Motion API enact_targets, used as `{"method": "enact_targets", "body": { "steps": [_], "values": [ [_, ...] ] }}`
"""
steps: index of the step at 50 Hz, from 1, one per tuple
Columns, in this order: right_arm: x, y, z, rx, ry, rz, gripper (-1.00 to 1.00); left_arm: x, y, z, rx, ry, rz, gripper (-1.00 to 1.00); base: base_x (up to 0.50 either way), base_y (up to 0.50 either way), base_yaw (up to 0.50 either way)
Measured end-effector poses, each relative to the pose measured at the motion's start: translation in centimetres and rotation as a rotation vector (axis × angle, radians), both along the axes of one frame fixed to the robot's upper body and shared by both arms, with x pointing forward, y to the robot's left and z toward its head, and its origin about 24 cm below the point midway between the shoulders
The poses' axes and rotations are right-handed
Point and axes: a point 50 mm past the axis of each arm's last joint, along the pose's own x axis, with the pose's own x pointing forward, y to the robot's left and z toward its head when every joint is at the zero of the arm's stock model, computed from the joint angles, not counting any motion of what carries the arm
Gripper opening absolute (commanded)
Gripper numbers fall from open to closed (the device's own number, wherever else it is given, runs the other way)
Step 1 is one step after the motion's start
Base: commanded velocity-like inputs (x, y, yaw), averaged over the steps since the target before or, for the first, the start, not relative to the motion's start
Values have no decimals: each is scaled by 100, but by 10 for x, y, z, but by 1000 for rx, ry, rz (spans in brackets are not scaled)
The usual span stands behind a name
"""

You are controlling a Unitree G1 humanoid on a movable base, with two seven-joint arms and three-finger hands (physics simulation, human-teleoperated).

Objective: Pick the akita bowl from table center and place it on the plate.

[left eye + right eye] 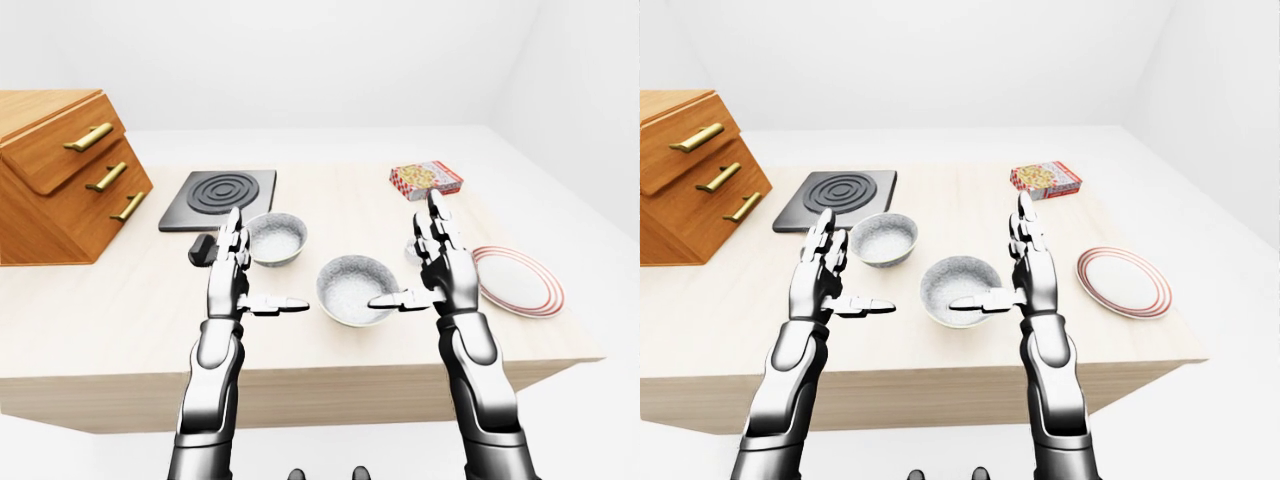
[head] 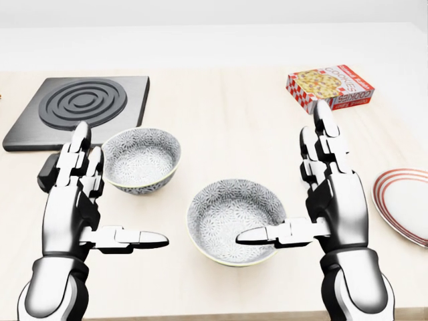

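A grey patterned bowl (image 2: 231, 221) sits near the middle of the light wooden table (image 2: 221, 120), between my two hands. A second, similar bowl (image 2: 142, 159) stands up and to the left of it. The red-rimmed white plate (image 2: 384, 194) lies at the right edge of the head view. My right hand (image 2: 287, 180) is open, fingers pointing up, and its thumb reaches over the middle bowl's right rim. My left hand (image 2: 110, 200) is open too, left of that bowl, thumb pointing toward it. Neither hand holds anything.
A black hob plate (image 2: 80, 107) with a small black block (image 2: 48, 172) lies at the upper left. A red cookie box (image 2: 330, 85) sits at the upper right. A wooden drawer chest (image 1: 60, 170) stands on the table's far left. The table's near edge (image 1: 300, 375) runs below my wrists.
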Motion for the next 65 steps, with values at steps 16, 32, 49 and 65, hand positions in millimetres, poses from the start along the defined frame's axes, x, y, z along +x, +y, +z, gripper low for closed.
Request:
{"method": "enact_targets", "body": {
  "steps": [16, 32, 49, 65],
  "values": [
    [-3, 0, 1, -13, -8, 11, 100, 0, 0, 1, 2, -4, -1, 100, 37, -41, 0],
    [3, 3, -1, -36, 4, 10, 100, -1, 0, -1, 4, 3, 0, 100, 2, 0, 0],
    [-1, 2, -5, -48, 17, 11, 100, 16, 32, -21, 256, 79, 179, 100, 0, 0, 0],
    [5, 5, -5, -51, 24, 15, 100, 48, 65, -56, 760, 168, 365, 100, 0, 0, 0]
  ]
}}
